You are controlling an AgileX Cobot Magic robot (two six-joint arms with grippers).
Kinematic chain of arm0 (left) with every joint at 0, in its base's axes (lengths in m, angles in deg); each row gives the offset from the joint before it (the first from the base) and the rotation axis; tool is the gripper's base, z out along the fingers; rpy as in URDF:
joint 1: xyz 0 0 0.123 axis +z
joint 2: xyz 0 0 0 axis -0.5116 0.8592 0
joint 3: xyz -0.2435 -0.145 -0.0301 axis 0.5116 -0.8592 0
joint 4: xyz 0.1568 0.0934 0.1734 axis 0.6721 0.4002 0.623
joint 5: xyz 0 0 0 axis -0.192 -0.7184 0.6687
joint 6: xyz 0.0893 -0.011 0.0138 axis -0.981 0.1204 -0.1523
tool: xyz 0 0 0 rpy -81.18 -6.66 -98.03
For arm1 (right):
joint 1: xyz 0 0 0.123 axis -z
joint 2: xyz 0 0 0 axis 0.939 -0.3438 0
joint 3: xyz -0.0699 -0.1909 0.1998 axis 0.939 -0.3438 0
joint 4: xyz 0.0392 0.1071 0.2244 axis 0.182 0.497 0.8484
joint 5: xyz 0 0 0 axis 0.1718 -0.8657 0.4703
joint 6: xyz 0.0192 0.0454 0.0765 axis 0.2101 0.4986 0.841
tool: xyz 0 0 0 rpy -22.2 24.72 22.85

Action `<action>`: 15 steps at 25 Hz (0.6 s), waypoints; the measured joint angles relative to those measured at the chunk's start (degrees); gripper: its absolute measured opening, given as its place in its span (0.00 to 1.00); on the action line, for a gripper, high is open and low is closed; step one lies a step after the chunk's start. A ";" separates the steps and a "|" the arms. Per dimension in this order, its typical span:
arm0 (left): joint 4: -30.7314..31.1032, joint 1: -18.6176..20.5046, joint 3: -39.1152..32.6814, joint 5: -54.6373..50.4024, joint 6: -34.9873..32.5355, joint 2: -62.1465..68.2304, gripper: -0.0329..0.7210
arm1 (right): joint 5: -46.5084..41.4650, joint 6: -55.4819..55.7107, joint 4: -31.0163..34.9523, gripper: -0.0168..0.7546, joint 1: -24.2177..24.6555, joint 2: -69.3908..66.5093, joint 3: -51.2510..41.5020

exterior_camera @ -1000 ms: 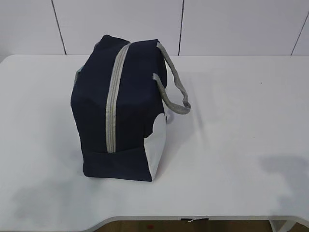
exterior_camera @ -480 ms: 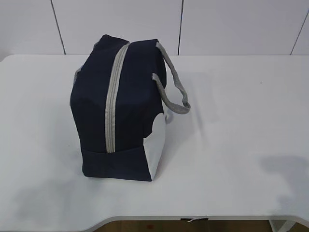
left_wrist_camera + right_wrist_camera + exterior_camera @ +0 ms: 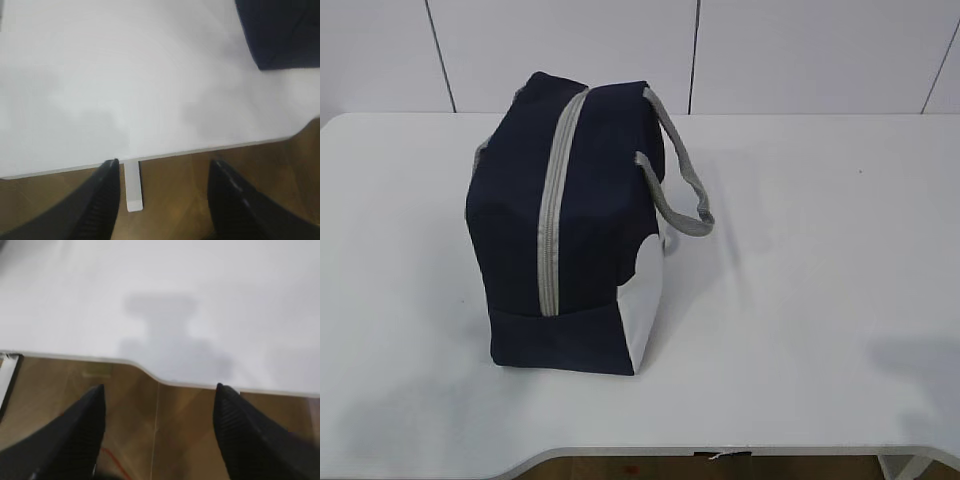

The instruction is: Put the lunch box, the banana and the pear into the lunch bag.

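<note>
Lunch bag (image 3: 565, 225) standing on the white worktop (image 3: 800, 300), zipper (image 3: 552, 210) closed down its front, so nothing more to put in. No lunch box, banana or pear to see near the bag. Left fingers (image 3: 102, 195) and right fingers (image 3: 82, 432) spread apart, empty, back past the worktop edge, far from the bag.

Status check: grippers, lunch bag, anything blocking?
Left gripper and right gripper both open, empty, near the table edge. Lunch bag zipped shut on table. Lunch box, banana, pear not in view. Nothing blocking.
</note>
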 joint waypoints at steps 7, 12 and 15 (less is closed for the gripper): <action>0.00 5.73 0.00 0.00 0.00 -9.88 0.61 | -0.26 0.00 -0.08 0.72 0.00 10.07 0.00; -0.23 5.75 0.00 -0.34 0.00 -14.13 0.61 | -0.40 0.00 -0.08 0.72 0.00 12.02 0.00; -0.23 5.75 0.00 -0.47 0.00 -14.13 0.61 | -0.54 0.00 -0.08 0.72 0.00 12.02 -0.12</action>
